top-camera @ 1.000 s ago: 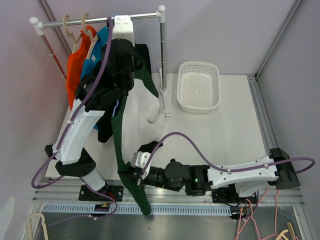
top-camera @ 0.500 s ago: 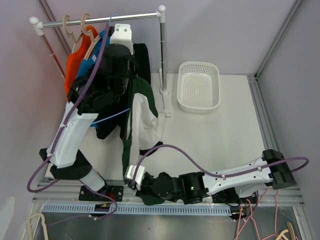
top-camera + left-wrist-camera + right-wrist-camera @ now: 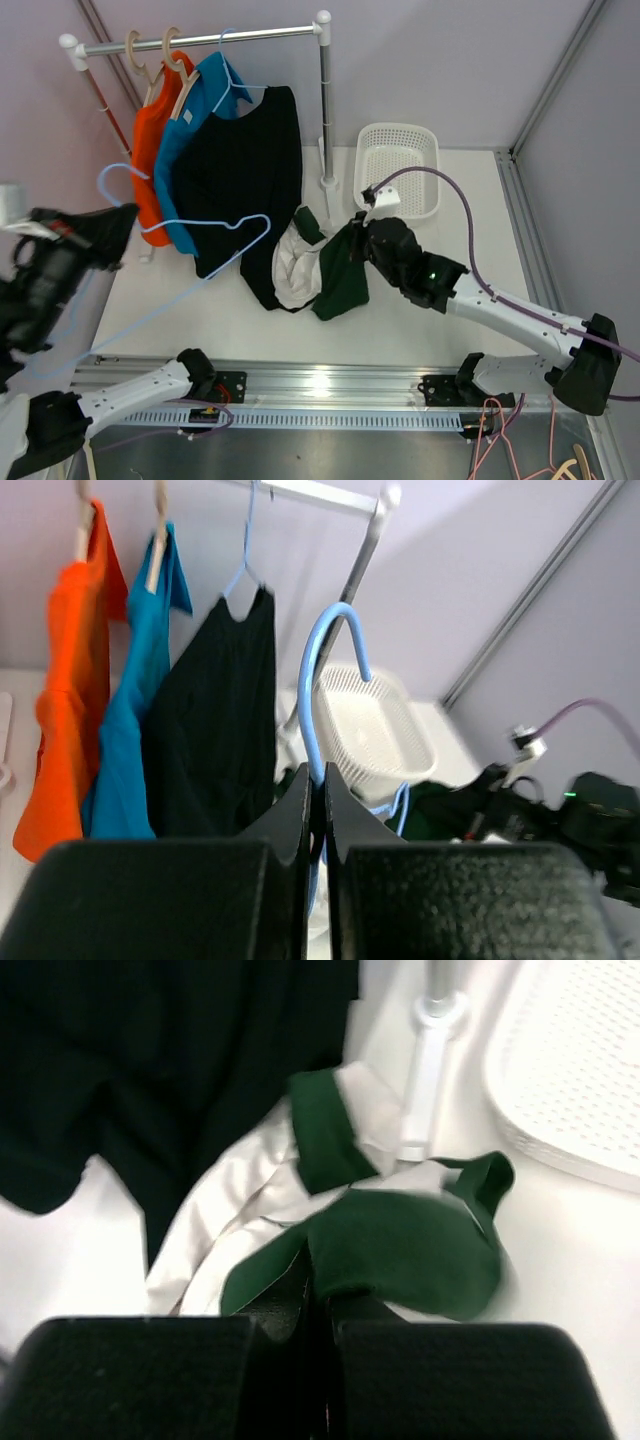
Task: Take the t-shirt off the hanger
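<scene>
The green and white t-shirt [image 3: 305, 268] hangs bunched over the table, off its hanger. My right gripper [image 3: 358, 243] is shut on its green cloth [image 3: 410, 1245]; the white part [image 3: 240, 1230] spreads to the left. My left gripper [image 3: 118, 228] is at the far left, shut on the neck of a bare light-blue wire hanger [image 3: 205, 255]. In the left wrist view the hanger's hook [image 3: 322, 670] rises from between the closed fingers [image 3: 318, 780].
A rack rail [image 3: 190, 40] at the back left carries an orange shirt [image 3: 150, 150], a blue shirt [image 3: 195, 130] and a black shirt [image 3: 245, 180]. The rack's post [image 3: 325, 130] stands by a white basket [image 3: 398, 172]. The table's near edge rail [image 3: 330, 380] runs along the front.
My left arm swung from the rack to the far left, taking the blue hanger out of the t-shirt. My right gripper carried the green t-shirt from the near edge to the table's middle.
</scene>
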Robot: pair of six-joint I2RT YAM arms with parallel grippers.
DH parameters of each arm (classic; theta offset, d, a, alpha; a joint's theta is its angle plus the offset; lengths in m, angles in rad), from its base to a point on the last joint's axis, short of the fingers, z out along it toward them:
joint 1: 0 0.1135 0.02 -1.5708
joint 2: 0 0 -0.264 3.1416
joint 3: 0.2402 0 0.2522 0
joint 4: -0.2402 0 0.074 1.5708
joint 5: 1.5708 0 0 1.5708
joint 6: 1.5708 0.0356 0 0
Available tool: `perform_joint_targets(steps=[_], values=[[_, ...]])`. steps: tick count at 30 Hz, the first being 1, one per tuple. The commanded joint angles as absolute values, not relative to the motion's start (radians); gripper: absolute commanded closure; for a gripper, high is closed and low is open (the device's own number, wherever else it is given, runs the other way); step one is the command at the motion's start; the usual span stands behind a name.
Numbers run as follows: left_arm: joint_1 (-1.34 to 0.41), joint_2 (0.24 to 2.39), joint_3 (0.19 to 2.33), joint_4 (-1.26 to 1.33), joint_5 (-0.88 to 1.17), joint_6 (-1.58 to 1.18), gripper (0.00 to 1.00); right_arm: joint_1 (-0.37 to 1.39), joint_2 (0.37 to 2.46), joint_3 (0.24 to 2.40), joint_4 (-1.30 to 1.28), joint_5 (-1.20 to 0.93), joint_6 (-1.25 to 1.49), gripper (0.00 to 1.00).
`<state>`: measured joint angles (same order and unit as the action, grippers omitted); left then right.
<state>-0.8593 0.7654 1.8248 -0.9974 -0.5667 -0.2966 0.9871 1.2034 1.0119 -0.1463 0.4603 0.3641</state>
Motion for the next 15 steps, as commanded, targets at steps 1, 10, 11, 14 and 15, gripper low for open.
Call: perform_joint_targets(steps=[1,10,11,14,15], values=[[-0.864,0.732,1.824,-0.931,-0.519,-0.298,1.0,0.905,1.192,1.128,-0.179,0.41,0.42,1.0],[-0.864,0.709,1.665,-0.91,-0.548,-0.321,0.99,0.753,1.389,1.711,-0.17,0.316,0.134,1.0],[-0.864,0.704,1.604,-0.893,-0.552,-0.321,0.99,0.708,1.461,1.849,-0.166,0.304,0.126,1.0],[-0.864,0.692,1.513,-0.824,-0.575,-0.321,1.0,0.619,1.605,2.059,-0.065,0.255,0.106,1.0],[-0.864,0.687,1.499,-0.806,-0.59,-0.321,0.99,0.595,1.639,2.106,-0.001,0.211,0.112,1.0]])
